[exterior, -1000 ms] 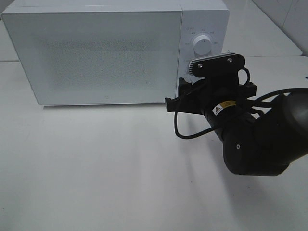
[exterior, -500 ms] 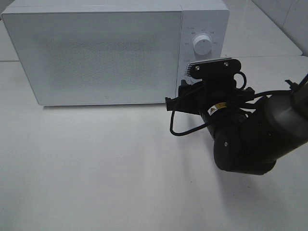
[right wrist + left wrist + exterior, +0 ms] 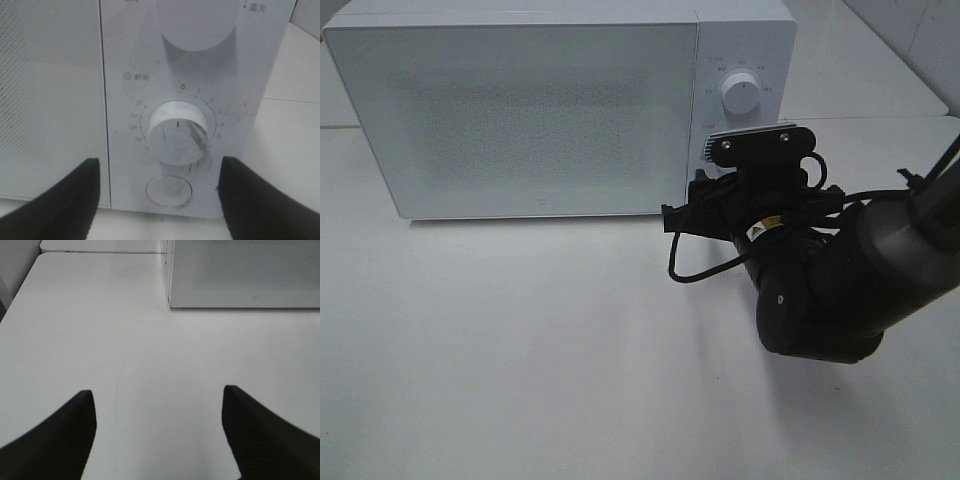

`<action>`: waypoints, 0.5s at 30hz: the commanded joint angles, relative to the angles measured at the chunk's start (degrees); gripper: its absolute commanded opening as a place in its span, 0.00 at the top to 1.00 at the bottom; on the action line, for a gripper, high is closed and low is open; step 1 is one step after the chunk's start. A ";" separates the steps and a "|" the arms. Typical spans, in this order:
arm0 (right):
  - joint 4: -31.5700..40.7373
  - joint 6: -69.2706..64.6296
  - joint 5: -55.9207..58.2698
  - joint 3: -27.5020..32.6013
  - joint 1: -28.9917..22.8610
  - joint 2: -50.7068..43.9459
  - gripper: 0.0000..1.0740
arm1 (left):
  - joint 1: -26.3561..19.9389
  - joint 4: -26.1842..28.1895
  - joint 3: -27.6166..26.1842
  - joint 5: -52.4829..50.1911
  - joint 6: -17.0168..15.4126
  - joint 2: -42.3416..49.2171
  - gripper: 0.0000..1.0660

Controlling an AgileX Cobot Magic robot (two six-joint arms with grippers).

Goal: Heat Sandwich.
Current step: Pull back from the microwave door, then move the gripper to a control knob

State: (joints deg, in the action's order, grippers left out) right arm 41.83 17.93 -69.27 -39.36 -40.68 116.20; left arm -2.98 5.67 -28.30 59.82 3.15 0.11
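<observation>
White table [image 3: 520, 350] fills the high view, with a second white table behind it. No view shows the sandwich. The microwave [image 3: 560, 110] stands at 11 o'clock on the table with its door [image 3: 520, 115] shut, and the speckled glass does not let me see inside.

The microwave has not moved since a second ago, and its door was shut then too. The right arm [image 3: 820, 300] has swung from 3 o'clock toward 9 o'clock. Its dark elbow now lies nearer the table's middle, and its wrist bracket [image 3: 760, 145] sits slightly lower against the control panel. A black cable [image 3: 695, 275] loops out at the wrist's 8 o'clock.

The arm's bulk covers the lower panel in the high view, so only the upper knob [image 3: 740, 95] is clear there. The right wrist view shows the rest. The timer knob [image 3: 177, 132] is scuffed grey, with its red mark at 12 o'clock, pointing to 0. A round button [image 3: 168, 191] sits at its 6 o'clock.

The right gripper [image 3: 159, 165] faces this panel with its jaws wide apart and nothing held. The knob and button show in the gap, and I cannot tell whether anything touches.

The left gripper [image 3: 157, 390] is out of the high view. It hangs over bare table with its jaws wide apart and nothing held. The microwave's front corner lies ahead of it.
</observation>
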 commanded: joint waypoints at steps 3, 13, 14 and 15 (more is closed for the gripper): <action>0.00 0.23 -3.21 -2.18 0.06 0.97 0.38 | 0.11 0.17 0.17 -0.46 -0.29 1.03 0.38; 2.29 0.17 -2.64 -4.64 1.95 2.29 0.38 | 0.11 0.17 0.17 -0.46 -0.29 1.03 0.38; 2.29 0.17 -2.64 -4.64 1.95 2.29 0.38 | 0.11 0.17 0.17 -0.46 -0.29 1.03 0.38; 2.29 0.17 -2.35 -4.87 2.06 2.29 0.38 | 0.11 0.17 0.17 -0.46 -0.29 1.03 0.38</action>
State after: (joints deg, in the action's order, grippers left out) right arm 44.00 17.93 -69.27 -43.83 -38.90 118.66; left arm -2.98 5.67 -28.30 59.82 3.15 0.11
